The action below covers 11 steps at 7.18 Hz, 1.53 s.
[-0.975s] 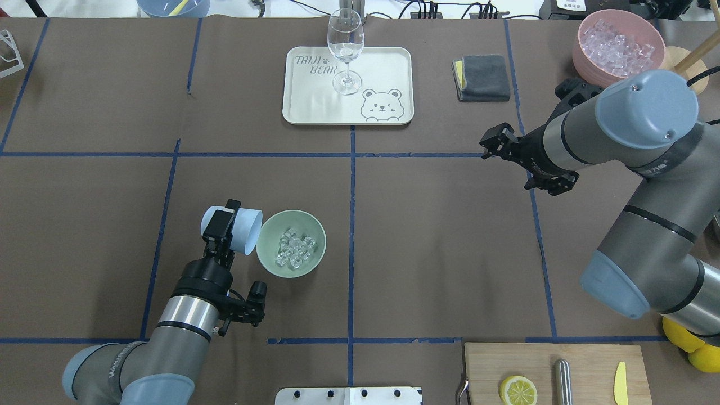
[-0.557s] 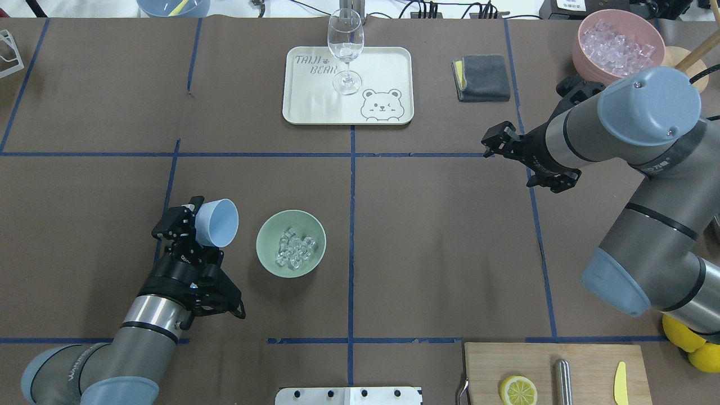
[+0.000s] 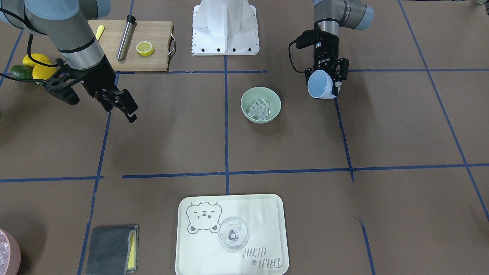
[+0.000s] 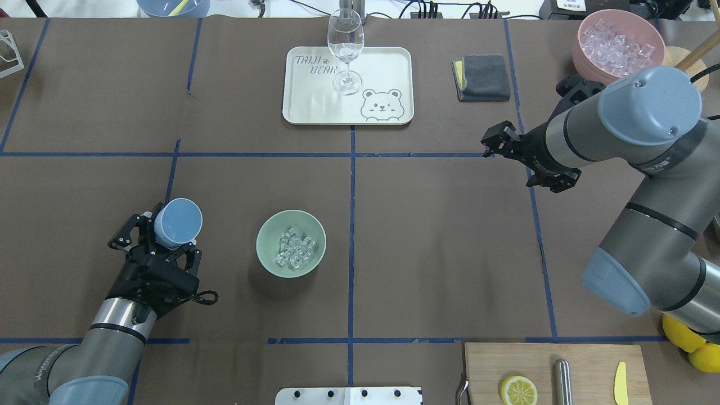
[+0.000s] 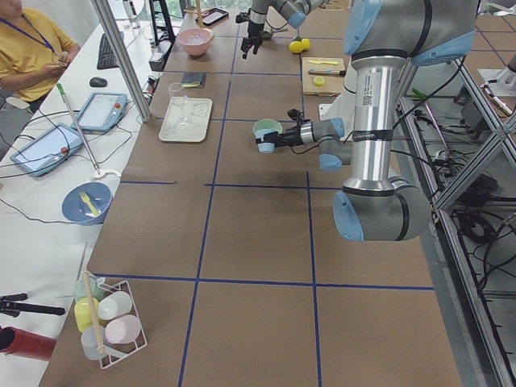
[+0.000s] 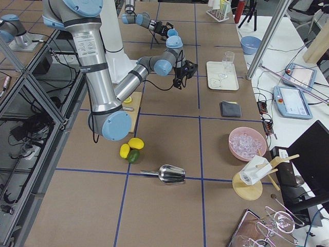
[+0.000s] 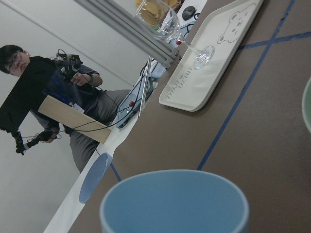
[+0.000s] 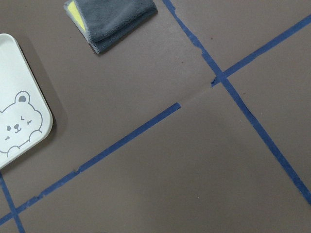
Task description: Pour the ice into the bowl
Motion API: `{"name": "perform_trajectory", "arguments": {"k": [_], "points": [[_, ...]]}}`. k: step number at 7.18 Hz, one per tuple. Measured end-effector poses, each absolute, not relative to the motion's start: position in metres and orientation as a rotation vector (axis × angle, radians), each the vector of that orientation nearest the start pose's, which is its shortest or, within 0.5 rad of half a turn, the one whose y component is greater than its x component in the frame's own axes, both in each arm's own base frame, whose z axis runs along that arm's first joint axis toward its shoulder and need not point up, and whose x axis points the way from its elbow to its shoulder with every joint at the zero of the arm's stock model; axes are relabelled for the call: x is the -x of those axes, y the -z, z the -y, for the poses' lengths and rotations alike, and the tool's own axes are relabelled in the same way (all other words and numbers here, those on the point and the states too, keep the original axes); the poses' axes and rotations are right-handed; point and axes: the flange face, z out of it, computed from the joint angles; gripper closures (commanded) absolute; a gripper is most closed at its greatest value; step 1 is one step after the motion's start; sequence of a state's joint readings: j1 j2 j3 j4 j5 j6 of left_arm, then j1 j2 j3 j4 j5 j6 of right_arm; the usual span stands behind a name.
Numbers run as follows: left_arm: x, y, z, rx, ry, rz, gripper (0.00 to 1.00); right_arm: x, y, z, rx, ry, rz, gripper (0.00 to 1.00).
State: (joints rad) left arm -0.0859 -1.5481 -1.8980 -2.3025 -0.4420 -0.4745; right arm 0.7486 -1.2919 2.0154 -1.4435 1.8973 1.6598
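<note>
While the smooth sage-green bowl [image 4: 266,257] rests on the desk [image 4: 439,236], heap of clear glassy ice [image 4: 293,250] inside — left gripper [image 3: 324,78] jaws pinching light blue cup [image 4: 179,220], right gripper [image 4: 494,136] jaws spread.

Left wrist view: light blue round cup [image 7: 175,204] cut by bottom edge, only rim showing; pale sage-green round bowl [image 7: 308,104] mere sliver at right edge. Front-facing view: pink round container [image 3: 8,254] cropped at lower-left corner. Overhead: left gripper [image 4: 169,233] fingers plainly visible around cup. Small clear ice cubes [image 4: 292,248] indistinct in side views.
</note>
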Motion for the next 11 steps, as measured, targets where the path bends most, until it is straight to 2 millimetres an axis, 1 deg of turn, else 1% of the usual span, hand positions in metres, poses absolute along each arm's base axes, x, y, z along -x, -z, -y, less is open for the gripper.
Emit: {"name": "perform_trajectory", "arguments": {"k": [1,4,6,8,9,11], "points": [[-0.427,-0.425,0.261,-1.314,-0.177,-0.248,1.00,0.332,-0.299,0.447,0.018,-0.641,0.913,0.00],[-0.404,-0.484,0.259,-1.237,0.039,-0.360,1.00,0.331,-0.298,0.446,0.016,-0.639,0.915,0.00],[-0.403,-0.516,0.258,-1.186,0.205,-0.448,1.00,0.331,-0.297,0.446,0.015,-0.638,0.917,0.00],[-0.396,-0.557,0.258,-1.162,0.263,-0.443,1.00,0.331,-0.296,0.446,0.015,-0.638,0.918,0.00],[-0.390,-0.571,0.258,-1.152,0.294,-0.449,1.00,0.331,-0.295,0.445,0.014,-0.638,0.920,0.00],[-0.385,-0.590,0.257,-1.135,0.348,-0.465,1.00,0.331,-0.293,0.445,0.013,-0.636,0.922,0.00]]}}
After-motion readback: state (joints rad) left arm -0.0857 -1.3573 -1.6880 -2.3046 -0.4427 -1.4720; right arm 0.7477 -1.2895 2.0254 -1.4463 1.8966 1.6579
